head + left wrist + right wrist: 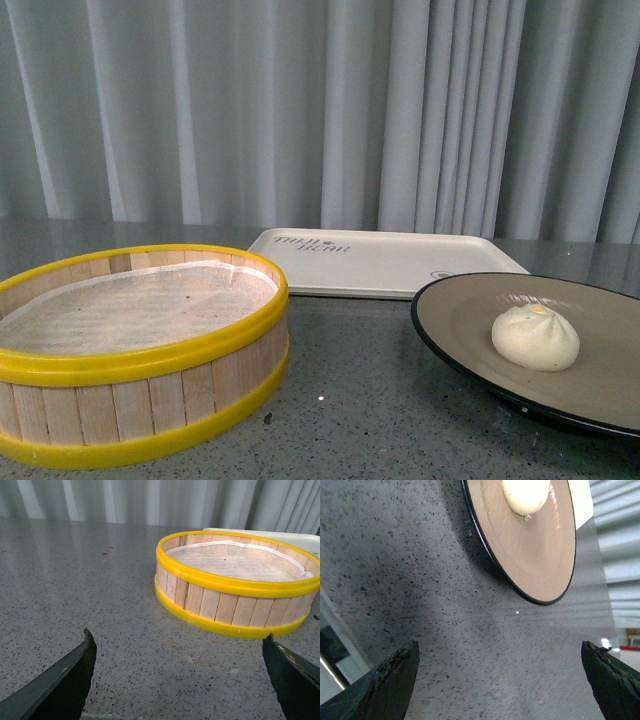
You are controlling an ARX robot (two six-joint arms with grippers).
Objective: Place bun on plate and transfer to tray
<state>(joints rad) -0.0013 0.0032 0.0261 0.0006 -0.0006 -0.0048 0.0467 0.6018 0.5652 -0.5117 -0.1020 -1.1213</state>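
From where I stand, the first half of the job looks done. The bun [535,338] sits on the plate [465,312], a little off the middle toward the left side, pleated top up. What is left, I'd judge, is carrying the plate to the tray [400,262], which lies flat just behind it near the curtain. Whether the two touch I cannot tell.

The right gripper [499,650] hangs above the speckled countertop [370,400] near the plate's rim, its fingers spread wide with nothing between them. The left gripper [179,645] is likewise spread and empty, low over the table beside the steamer basket [140,400].

The next move seems to call for a grip on the plate's thin black edge, then a level lift, since the bun rests loose on a shallow surface and could roll if it tips.

The basket holds only its pale liner [130,310]. The tray carries nothing but its dark lettering.
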